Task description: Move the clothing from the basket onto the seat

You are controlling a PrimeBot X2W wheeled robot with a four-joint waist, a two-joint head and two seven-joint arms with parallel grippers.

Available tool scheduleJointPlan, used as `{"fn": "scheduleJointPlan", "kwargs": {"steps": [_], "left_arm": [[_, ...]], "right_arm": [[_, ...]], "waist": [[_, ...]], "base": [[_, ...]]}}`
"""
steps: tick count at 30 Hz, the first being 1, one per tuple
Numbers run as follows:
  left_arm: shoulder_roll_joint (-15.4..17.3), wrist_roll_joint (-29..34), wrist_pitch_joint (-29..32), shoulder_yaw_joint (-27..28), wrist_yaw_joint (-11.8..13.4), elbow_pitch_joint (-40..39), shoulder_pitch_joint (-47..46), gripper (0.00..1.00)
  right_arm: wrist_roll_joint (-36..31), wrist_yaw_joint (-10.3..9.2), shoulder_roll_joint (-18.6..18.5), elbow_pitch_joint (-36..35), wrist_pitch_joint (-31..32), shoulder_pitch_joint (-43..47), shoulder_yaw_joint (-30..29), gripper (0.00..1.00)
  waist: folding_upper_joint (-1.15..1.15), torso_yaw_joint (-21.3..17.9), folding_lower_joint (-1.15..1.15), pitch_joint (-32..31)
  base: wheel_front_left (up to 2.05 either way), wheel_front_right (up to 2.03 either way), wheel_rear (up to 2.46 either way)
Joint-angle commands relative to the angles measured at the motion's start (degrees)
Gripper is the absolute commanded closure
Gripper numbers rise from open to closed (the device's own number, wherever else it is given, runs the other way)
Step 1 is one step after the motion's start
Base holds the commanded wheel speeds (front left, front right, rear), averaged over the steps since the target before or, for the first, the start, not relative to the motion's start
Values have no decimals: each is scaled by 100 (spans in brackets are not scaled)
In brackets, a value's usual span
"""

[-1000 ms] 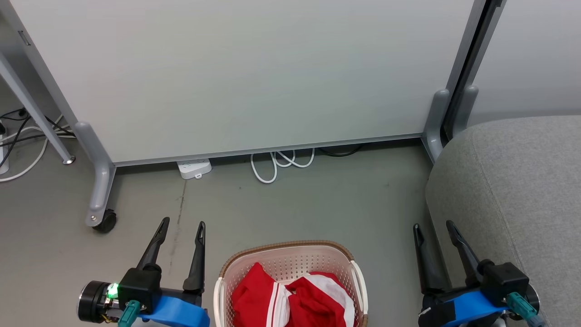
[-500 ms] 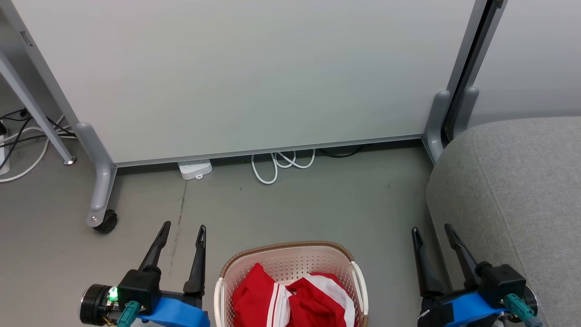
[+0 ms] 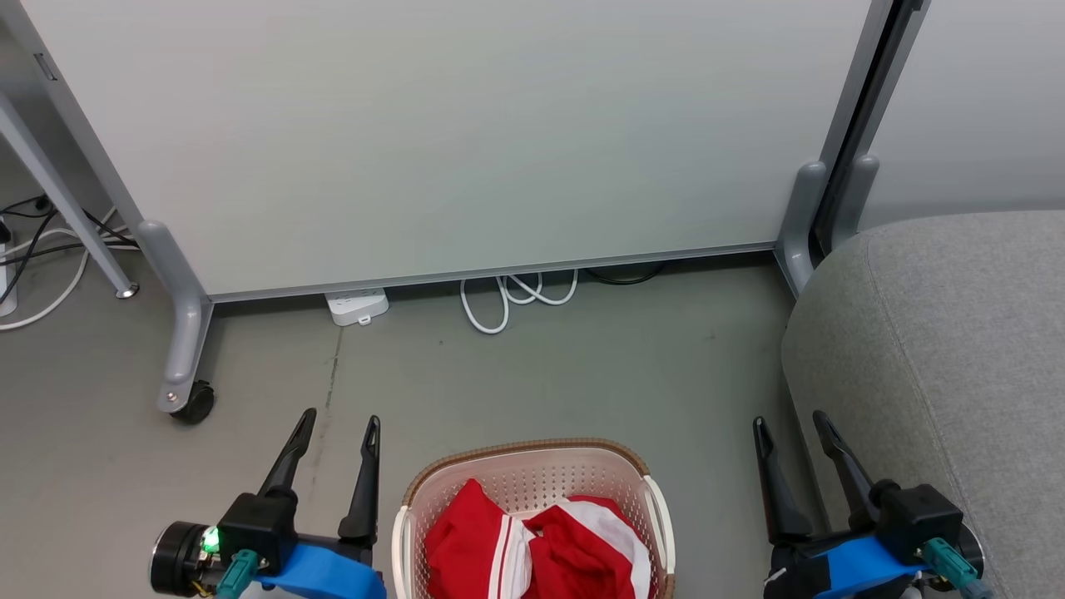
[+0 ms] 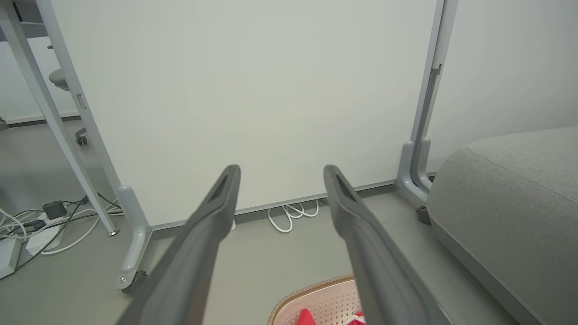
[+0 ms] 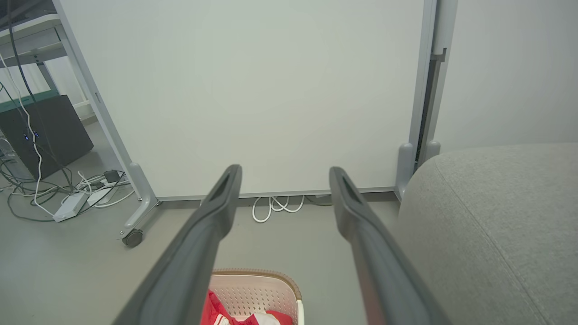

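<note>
Clothing (image 3: 541, 553) sits bunched in the basket (image 3: 524, 452). Left gripper (image 3: 341, 416) and right gripper (image 3: 789, 419) flank it, fingers spread and empty, ready to grab.

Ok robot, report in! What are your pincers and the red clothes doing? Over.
Left pincer open, empty. Right pincer open, empty. Clothing in basket, seat alongside. Nothing seen blocking the way.

Grey floor (image 3: 582, 374), white wheeled partition (image 3: 458, 141), coiled white cable (image 3: 505, 304)
</note>
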Motion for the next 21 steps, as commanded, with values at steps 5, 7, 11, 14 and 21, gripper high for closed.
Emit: {"fn": "scheduleJointPlan", "kwargs": {"steps": [5,7,11,14,21], "left_arm": [[29,39,-19,-92,-111,178,-261,0],[68,69,-19,-132,-167,302,-419,0],[121,84,-19,-263,-272,634,-821,0],[171,135,-18,-449,-343,930,-1226,0],[341,185,-19,-998,-419,1884,-2210,0]], "right_arm": [[31,0,-25,-7,-2,-97,47,0],[24,0,-25,-27,-2,-143,51,0],[3,0,-24,-74,-2,-267,62,0],[-15,0,-24,-130,-2,-415,44,0],[4,0,-22,-272,-2,-868,-26,0]], "waist": [[0,-64,0,90],[0,-113,0,176],[0,-256,0,442],[0,-379,0,718],[0,-691,0,1467]], "base": [[0,0,0],[0,0,0],[0,0,0],[0,0,0],[0,0,0]]}}
